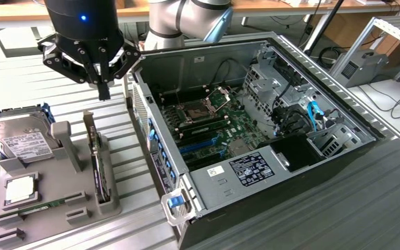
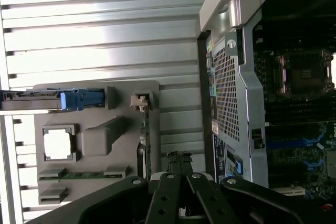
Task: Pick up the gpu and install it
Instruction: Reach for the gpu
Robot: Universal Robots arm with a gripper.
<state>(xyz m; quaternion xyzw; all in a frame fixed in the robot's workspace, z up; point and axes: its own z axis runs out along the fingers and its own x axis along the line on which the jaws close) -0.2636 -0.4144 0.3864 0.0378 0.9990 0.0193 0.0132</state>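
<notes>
The gpu (image 1: 100,167) stands on edge in a slot of the grey holder tray (image 1: 61,219), a thin dark card with a silver bracket at its far end. In the wrist view the gpu (image 2: 153,140) shows edge-on as a narrow green strip. My gripper (image 1: 104,95) hangs high above the gap between the tray and the case wall. Its fingers (image 2: 178,161) are shut together with nothing between them, and they stand clear of the card.
An open computer case (image 1: 207,182) lies on the exterior view's right of the tray, motherboard (image 1: 207,127) exposed. The tray also holds a hard drive (image 1: 23,140), a CPU (image 1: 21,188) and a RAM stick (image 1: 44,207). The case's perforated wall (image 2: 231,93) is close to the gripper.
</notes>
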